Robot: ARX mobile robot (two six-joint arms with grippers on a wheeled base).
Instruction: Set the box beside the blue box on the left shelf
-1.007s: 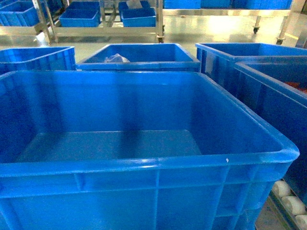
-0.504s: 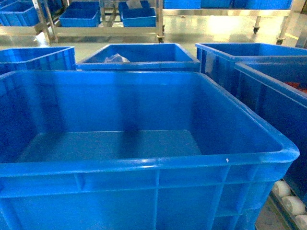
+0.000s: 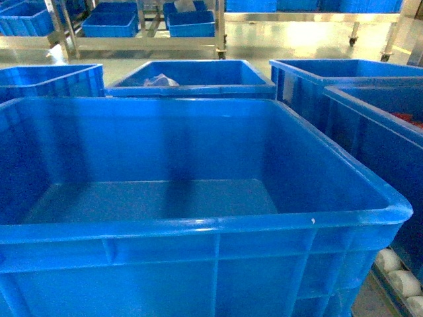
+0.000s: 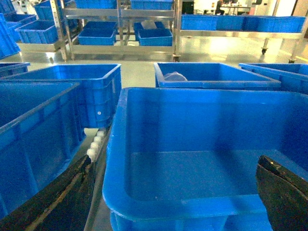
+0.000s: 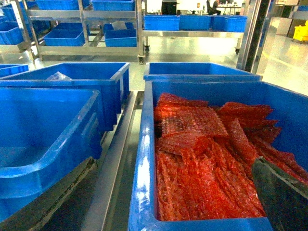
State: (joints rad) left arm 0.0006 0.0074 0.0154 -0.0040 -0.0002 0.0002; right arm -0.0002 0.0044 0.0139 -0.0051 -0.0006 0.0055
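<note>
The box (image 3: 198,228), a large empty bright-blue crate with a thick rim, fills the head view directly in front. In the left wrist view the box (image 4: 192,204) lies below my left gripper (image 4: 175,161), which is open; one dark finger (image 4: 57,197) sits outside the left wall, the other (image 4: 284,192) at the right edge. My right gripper (image 5: 174,163) is open above a neighbouring crate of red mesh (image 5: 207,159), with the box (image 5: 48,163) to its left. A metal shelf rack (image 3: 142,43) with shallow blue trays (image 3: 109,25) stands far back. Neither gripper shows in the head view.
Blue crates surround the box: one at left (image 3: 49,79), one behind holding clear plastic (image 3: 192,76), two at right (image 3: 370,125). White rollers (image 3: 400,277) show beside the box's right corner, and others (image 4: 95,144) at its left. Shiny floor (image 3: 297,43) lies before the racks.
</note>
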